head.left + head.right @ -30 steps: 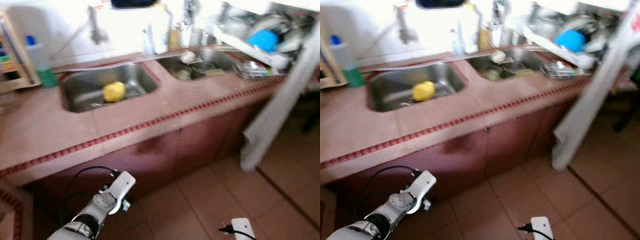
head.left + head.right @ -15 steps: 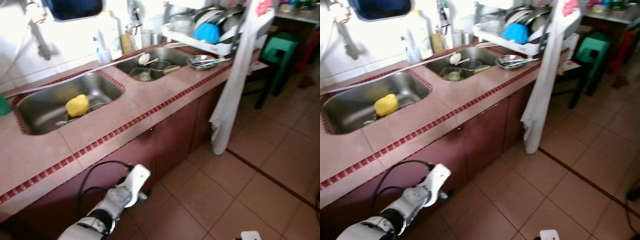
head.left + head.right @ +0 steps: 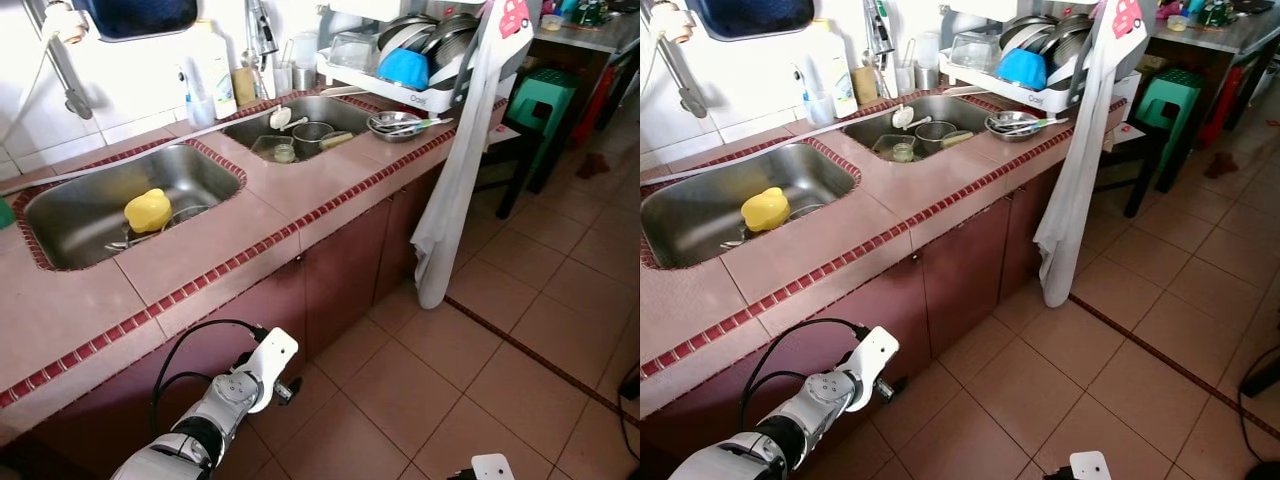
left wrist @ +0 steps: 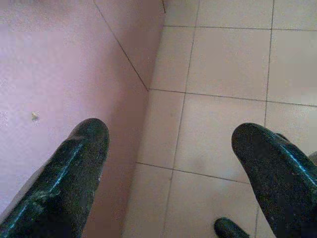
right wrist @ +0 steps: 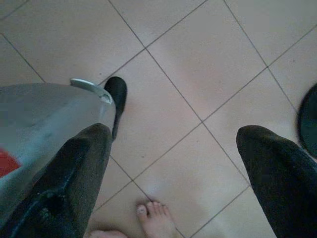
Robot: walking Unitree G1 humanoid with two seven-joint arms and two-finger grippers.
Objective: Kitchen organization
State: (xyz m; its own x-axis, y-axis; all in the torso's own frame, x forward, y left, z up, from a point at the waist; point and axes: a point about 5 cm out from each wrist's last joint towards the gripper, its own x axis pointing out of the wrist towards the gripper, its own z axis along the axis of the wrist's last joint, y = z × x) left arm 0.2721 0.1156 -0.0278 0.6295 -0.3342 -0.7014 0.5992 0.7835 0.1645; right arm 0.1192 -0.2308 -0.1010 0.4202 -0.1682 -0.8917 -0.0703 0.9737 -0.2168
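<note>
Both sets of jaws hang spread wide and empty: the left gripper point(image 4: 168, 163) low beside the cabinet front, the right gripper point(image 5: 173, 168) over floor tiles near a person's bare toes point(image 5: 148, 215). Well above and ahead of them, the counter point(image 3: 215, 240) carries a yellow object point(image 3: 147, 210) in the near sink and dishes point(image 3: 300, 135) in the far one. Raising an arm should probably wait until the robot stands square to the sinks.

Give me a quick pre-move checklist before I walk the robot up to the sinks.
1. Left gripper empty, fingers apart: ok.
2. Right gripper empty, fingers apart: ok.
3. Bare foot of a person on the floor tiles below the right gripper: not ok, wait for it to move away.
4. Hanging white cloth drapes past the counter edge, a snag risk: not ok.
5. Yellow object lies in the left sink; what it is: cannot tell.
</note>
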